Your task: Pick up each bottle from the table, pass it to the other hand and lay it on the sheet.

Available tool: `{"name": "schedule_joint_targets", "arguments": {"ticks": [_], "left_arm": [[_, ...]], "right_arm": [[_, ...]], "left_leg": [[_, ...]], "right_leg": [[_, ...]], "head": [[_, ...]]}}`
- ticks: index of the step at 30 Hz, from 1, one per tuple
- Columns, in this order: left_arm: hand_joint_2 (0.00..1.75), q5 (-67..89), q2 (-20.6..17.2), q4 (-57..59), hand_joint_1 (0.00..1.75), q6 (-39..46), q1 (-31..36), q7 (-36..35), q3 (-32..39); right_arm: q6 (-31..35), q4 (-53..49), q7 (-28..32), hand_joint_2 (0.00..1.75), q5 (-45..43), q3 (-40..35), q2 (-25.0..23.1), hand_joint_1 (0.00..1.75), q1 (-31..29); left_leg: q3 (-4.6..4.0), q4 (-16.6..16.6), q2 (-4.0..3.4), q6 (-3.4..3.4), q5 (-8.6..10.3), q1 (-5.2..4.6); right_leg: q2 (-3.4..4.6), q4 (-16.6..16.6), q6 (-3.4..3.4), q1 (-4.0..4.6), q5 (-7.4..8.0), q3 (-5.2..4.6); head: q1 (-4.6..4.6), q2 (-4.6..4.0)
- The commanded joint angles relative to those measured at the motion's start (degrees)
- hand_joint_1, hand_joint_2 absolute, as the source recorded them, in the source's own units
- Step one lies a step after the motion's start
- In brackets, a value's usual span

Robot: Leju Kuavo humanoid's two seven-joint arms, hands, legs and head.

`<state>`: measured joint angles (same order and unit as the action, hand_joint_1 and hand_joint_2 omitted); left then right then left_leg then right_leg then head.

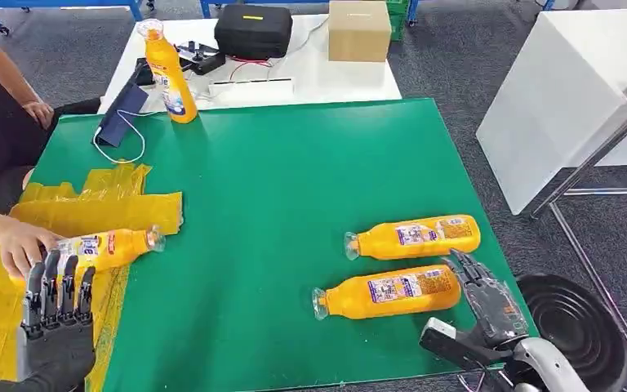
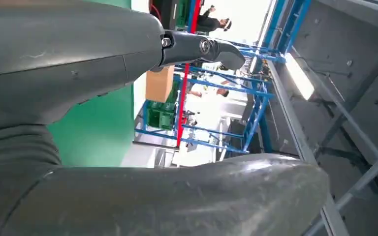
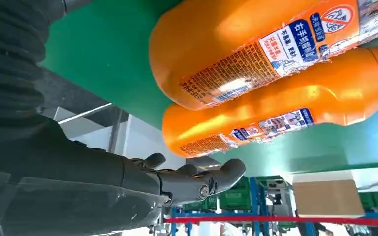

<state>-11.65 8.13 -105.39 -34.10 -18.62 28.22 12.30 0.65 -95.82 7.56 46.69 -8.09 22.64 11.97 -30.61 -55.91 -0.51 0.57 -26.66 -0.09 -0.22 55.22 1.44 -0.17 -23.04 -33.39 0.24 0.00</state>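
We see a green counter point(image 1: 294, 180) first, with a crumpled yellow sheet point(image 1: 90, 204) spread over its left side. Behind it stands a white table point(image 1: 326, 77) carrying a black case point(image 1: 253, 31) and a cardboard box point(image 1: 359, 30).

Four orange bottles are on the green surface. The far lying bottle point(image 1: 415, 237) and the near lying bottle point(image 1: 388, 292) rest side by side on the right, necks pointing left. The left bottle point(image 1: 110, 247) lies on the sheet, with a person's hand point(image 1: 20, 245) on its base end. An upright bottle point(image 1: 167, 73) stands at the far left edge.

Our right robot hand point(image 1: 482, 298) hovers just beside the base of the near lying bottle, fingers spread and holding nothing; in the right wrist view both bottles sit close ahead of the fingers point(image 3: 197, 179). Our left robot hand point(image 1: 55, 314) is over the sheet, just short of the left bottle, fingers extended side by side and empty.
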Motion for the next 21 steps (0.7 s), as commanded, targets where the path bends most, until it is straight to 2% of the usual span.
{"name": "schedule_joint_targets", "arguments": {"ticks": [1,6,8,10,13,17,18,19,20,21], "left_arm": [[0.0,-1.8,-1.4,4.3,0.0,0.1,1.9,-0.5,-1.5],[0.0,-2.4,-0.7,5.7,0.0,0.1,3.2,-0.5,-1.1],[0.0,-2.6,-0.8,6.3,0.0,0.3,3.5,-0.3,-0.7],[0.0,-3.3,-0.8,7.0,0.0,-0.2,4.3,-0.2,-0.2],[0.0,-3.4,-0.9,7.5,0.0,-0.1,5.0,-0.4,-0.2],[0.0,-3.6,-0.2,7.4,0.0,0.4,5.2,-1.0,-0.3],[0.0,-3.6,-0.1,7.5,0.0,0.5,5.4,-1.3,-0.5],[0.0,-3.6,0.2,7.5,0.0,0.8,5.5,-1.5,-0.8],[0.0,-3.5,0.3,7.5,0.0,1.1,5.5,-1.6,-1.0],[0.0,-3.5,0.3,7.5,0.0,1.1,5.5,-1.6,-1.0]], "right_arm": [[-0.6,10.7,0.2,1.75,4.2,-5.7,-6.0,0.0,-5.6],[-0.3,19.1,-0.7,1.75,6.5,-14.4,-9.6,0.0,-10.4],[-1.7,20.4,-1.2,1.75,6.4,-17.0,-9.1,0.0,-11.2],[-5.7,20.6,-3.6,1.75,5.6,-21.8,-4.7,0.0,-12.1],[-5.2,20.5,-3.4,1.75,5.0,-21.9,-2.9,0.0,-11.5],[-9.8,22.1,-6.0,1.75,8.1,-28.0,0.6,0.0,-12.9],[-10.8,22.9,-7.0,1.75,9.3,-29.4,1.4,0.19,-13.1],[-11.1,23.8,-8.1,1.75,10.6,-30.8,2.0,1.62,-13.2],[-11.1,24.2,-8.5,1.75,10.9,-31.6,2.6,1.62,-13.0],[-11.0,24.3,-8.6,1.75,10.9,-31.6,2.7,1.62,-12.8]], "left_leg": [[0.25,0.1,-0.04,-0.07,-0.03,0.08],[0.29,0.2,-0.11,-0.1,-0.01,0.12],[0.23,0.2,-0.12,-0.08,0.0,0.13],[0.22,0.1,-0.08,-0.07,0.0,0.12],[0.26,0.1,0.07,-0.05,-0.01,0.11],[0.56,0.1,0.17,-0.03,-0.01,0.12],[0.59,0.1,0.12,-0.03,-0.01,0.12],[0.61,0.1,0.11,-0.03,-0.02,0.13],[0.61,0.1,-0.01,0.01,-0.05,0.08],[0.67,0.1,0.27,0.04,-0.06,0.12]], "right_leg": [[0.08,-0.2,-0.04,0.07,0.01,0.24],[0.17,-0.2,-0.05,0.11,0.06,0.28],[0.16,-0.2,-0.04,0.12,0.06,0.22],[0.12,-0.2,-0.03,0.12,0.04,0.21],[-0.01,-0.1,0.0,0.11,-0.02,0.26],[-0.12,-0.1,0.02,0.13,-0.06,0.53],[-0.07,-0.1,0.1,0.12,-0.09,0.57],[-0.06,-0.2,0.1,0.13,-0.08,0.6],[0.05,-0.1,0.09,0.1,-0.06,0.59],[-0.22,-0.2,0.1,0.13,-0.09,0.78]], "head": [[0.0,0.0],[-0.02,0.0],[0.0,0.0],[0.0,0.02],[0.0,0.0],[0.02,0.0],[0.0,0.0],[0.02,0.0],[0.0,0.0],[0.0,0.0]]}}
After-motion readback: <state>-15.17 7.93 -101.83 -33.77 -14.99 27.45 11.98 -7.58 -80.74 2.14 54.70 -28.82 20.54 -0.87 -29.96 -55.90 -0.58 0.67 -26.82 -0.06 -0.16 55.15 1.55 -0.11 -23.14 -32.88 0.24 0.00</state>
